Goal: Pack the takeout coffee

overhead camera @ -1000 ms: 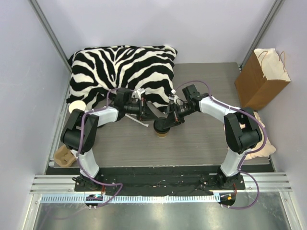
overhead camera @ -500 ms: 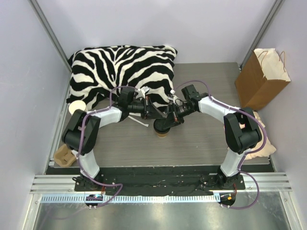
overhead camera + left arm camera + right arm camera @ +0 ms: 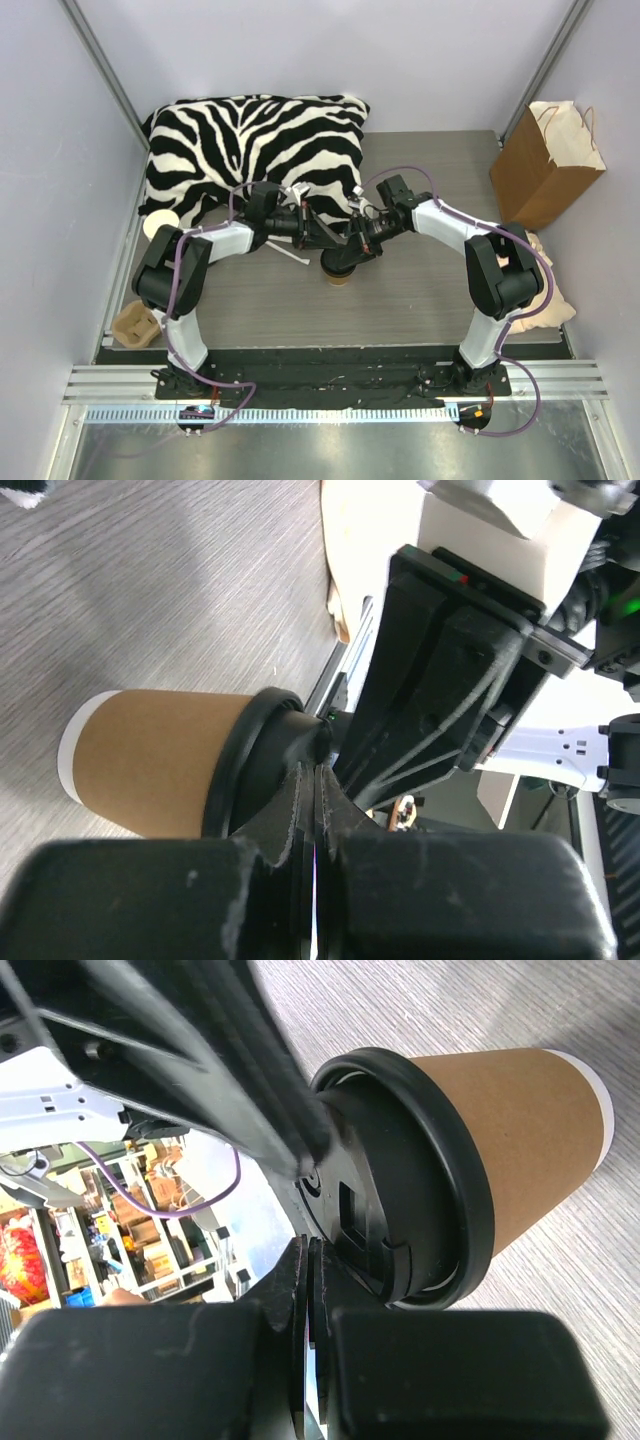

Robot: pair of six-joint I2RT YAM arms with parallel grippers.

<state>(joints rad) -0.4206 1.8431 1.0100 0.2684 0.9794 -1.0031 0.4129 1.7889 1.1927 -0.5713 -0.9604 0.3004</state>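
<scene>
My left gripper (image 3: 312,780) and right gripper (image 3: 305,1258), both clenched empty, touch tips to the black lid (image 3: 400,1180) of the takeout coffee (image 3: 150,755).

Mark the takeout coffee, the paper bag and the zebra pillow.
takeout coffee (image 3: 510,1140), right wrist view, kraft side wall
paper bag (image 3: 535,180), top external view, brown side
zebra pillow (image 3: 250,140), top external view, middle

No legible txt, labels or nos. on anything in view.
</scene>
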